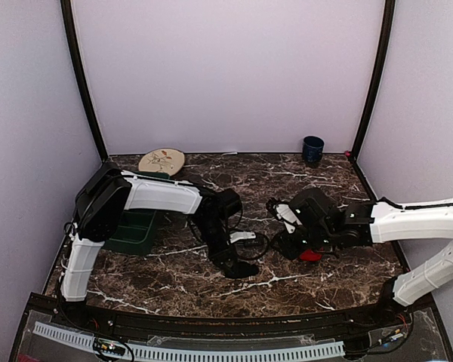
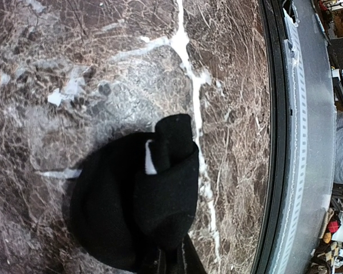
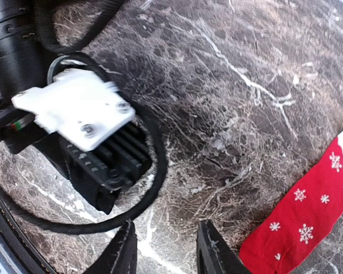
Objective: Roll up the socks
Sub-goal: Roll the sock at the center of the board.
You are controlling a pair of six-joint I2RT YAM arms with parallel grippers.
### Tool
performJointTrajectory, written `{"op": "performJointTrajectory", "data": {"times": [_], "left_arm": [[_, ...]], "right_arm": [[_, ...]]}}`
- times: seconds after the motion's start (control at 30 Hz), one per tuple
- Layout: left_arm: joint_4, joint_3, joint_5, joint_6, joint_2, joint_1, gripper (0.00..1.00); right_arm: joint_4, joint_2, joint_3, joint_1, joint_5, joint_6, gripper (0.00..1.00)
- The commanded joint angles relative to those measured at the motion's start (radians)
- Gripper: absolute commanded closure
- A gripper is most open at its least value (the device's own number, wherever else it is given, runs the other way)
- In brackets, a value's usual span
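The black fabric sock (image 2: 131,211) shows a white stripe. The red fabric sock (image 3: 303,222) carries white snowflakes. The brown marble tabletop (image 1: 302,181) has white veins, and the small round mug (image 1: 312,149) is dark blue.

red sock (image 3: 302,227) cropped, black sock (image 2: 123,211) cropped

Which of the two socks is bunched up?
The black sock, bunched and pinched by the left gripper; the red snowflake sock lies flat, ungripped.

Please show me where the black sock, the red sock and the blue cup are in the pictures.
black sock (image 2: 114,217), left wrist view, on its bunched body.
red sock (image 3: 308,217), right wrist view, on its snowflake-patterned middle.
blue cup (image 1: 312,149), top external view, on its outer wall.
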Motion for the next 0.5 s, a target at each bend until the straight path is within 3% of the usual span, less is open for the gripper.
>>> {"op": "performJointTrajectory", "data": {"times": [0.0, 0.47], "left_arm": [[-0.061, -0.001, -0.029, -0.007, 0.051, 0.006, 1.00], [-0.097, 0.036, 0.027, -0.020, 0.095, 0.023, 1.00]], "right_arm": [[-0.020, -0.049, -0.030, 0.076, 0.151, 0.009, 0.65], [-0.054, 0.015, -0.005, 0.325, 0.268, -0.054, 0.66]]}}
